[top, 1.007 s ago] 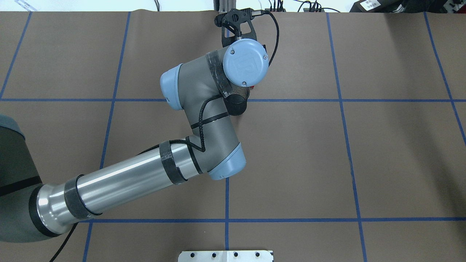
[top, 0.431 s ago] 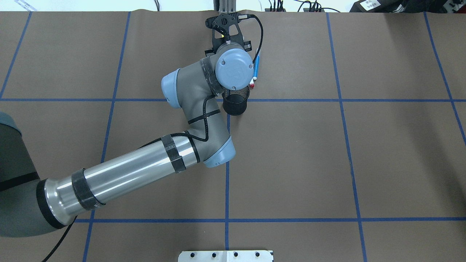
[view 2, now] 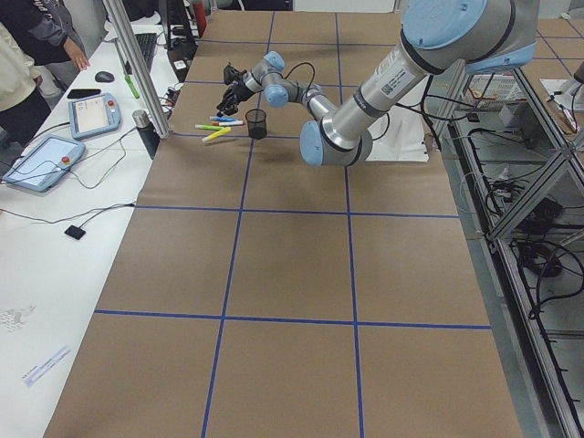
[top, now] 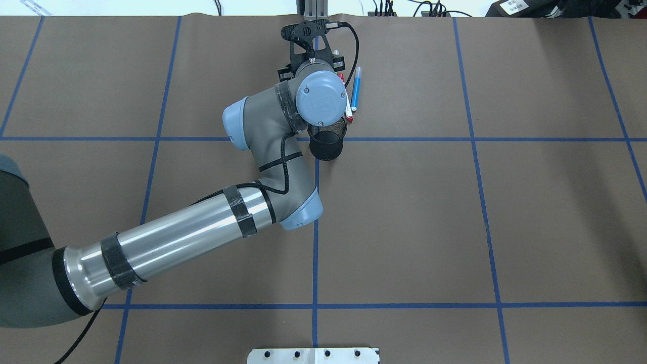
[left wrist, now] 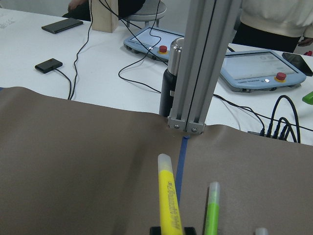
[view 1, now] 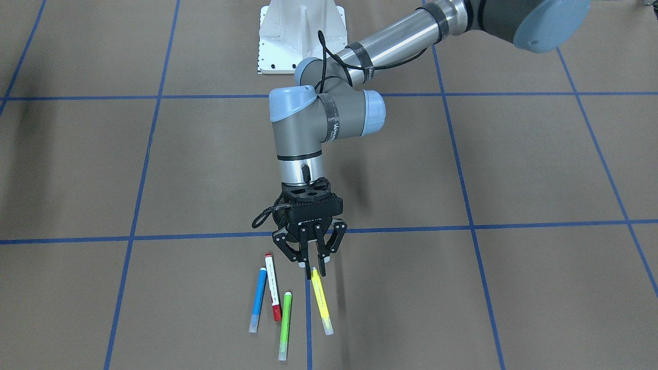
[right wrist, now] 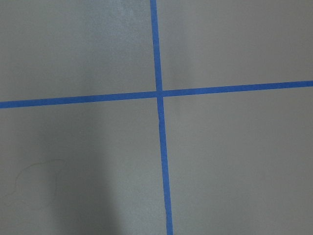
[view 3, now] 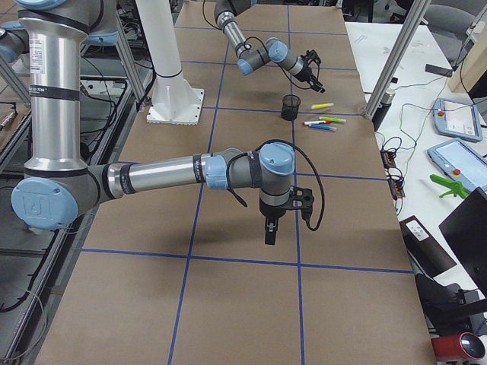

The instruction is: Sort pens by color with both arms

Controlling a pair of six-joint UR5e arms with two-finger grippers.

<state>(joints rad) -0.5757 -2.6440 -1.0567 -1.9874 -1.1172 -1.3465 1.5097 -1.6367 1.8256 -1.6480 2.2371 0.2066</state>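
Note:
Four pens lie side by side near the table's far edge: blue (view 1: 258, 299), white with red ends (view 1: 272, 288), fluorescent green (view 1: 285, 325) and yellow (view 1: 321, 303). My left gripper (view 1: 313, 268) slants forward toward the far edge with its fingers drawn together on the yellow pen's near end. In the left wrist view the yellow pen (left wrist: 168, 196) runs straight out from the fingertips, with the green pen (left wrist: 211, 210) to its right. The blue pen (top: 356, 90) and white pen (top: 348, 107) show beside the wrist from overhead. My right gripper (view 3: 268, 230) hangs over bare table far from the pens. I cannot tell whether it is open or shut.
A black mesh cup (top: 327, 145) stands just behind the left wrist, on the robot's side of the pens. An aluminium post (left wrist: 195, 73) and a black bottle (left wrist: 170, 83) stand at the table's far edge. The white pedestal base (view 1: 300, 36) is at the robot's side.
The left wrist has moved left and toward the far edge, which uncovers the blue and white pens and the cup's rim. The gripper now sits over the yellow pen.

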